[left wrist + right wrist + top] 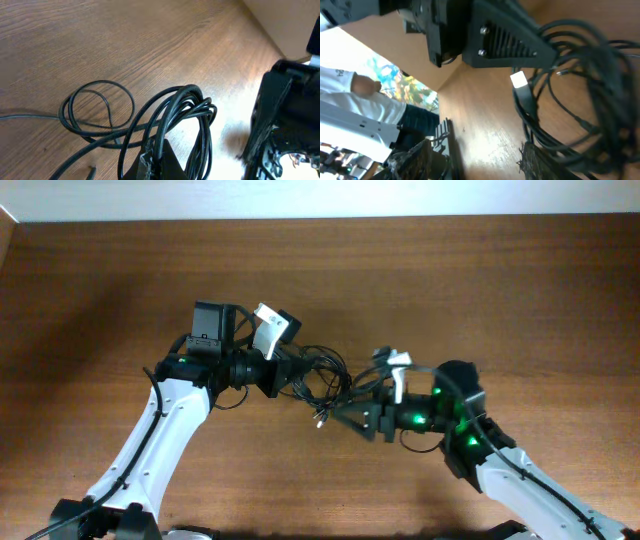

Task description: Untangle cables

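Note:
The cables (322,375) are thin black cords in a tangled clump at the table's middle, between my two grippers. In the left wrist view the cables (185,107) form a bundle of loops, with one loose loop (97,107) hanging above the wood. My left gripper (291,374) is shut on strands of the bundle, as the left wrist view (156,162) shows. My right gripper (337,417) is open just right of the clump. In the right wrist view (475,152) its fingers are wide apart, and cords (580,120) with a pale plug end (519,80) lie past its right finger.
The wooden table (480,290) stretches around the clump. The left arm's black gripper body (490,40) sits close in front of the right wrist camera. The right arm's body (285,120) stands at the right of the left wrist view.

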`<state>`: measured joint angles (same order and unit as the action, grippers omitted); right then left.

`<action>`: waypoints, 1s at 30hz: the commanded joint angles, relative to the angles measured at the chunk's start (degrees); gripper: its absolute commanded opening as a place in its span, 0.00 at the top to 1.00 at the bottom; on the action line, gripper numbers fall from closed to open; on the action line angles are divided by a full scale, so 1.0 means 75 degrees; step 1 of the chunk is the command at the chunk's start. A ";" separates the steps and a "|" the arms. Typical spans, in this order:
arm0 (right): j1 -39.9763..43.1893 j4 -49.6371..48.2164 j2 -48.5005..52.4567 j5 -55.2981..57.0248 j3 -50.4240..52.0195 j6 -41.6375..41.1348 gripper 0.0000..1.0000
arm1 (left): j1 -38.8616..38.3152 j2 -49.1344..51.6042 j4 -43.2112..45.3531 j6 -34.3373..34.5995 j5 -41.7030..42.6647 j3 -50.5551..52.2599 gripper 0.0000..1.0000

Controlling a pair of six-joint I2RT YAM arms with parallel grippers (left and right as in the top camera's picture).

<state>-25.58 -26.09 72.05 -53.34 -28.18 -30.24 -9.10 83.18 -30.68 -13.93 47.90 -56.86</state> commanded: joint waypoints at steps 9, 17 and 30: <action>-0.0743 0.1096 0.0181 0.4540 -0.0189 -0.0734 0.45 | 0.0000 0.0067 0.0067 -0.0160 0.3730 -0.0038 1.00; -0.0737 0.0315 0.0184 0.2358 -0.0189 -0.1428 0.44 | 0.0000 0.0067 0.0093 -0.0382 0.3593 -0.0038 1.00; -0.0740 -0.0294 0.0184 0.1451 -0.0189 -0.3340 0.40 | -0.0003 0.0067 0.0149 0.0254 -0.0224 -0.0038 1.00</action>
<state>-30.92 -26.06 73.38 -40.10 -29.74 -52.27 -9.15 84.16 -29.87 -13.85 56.86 -56.84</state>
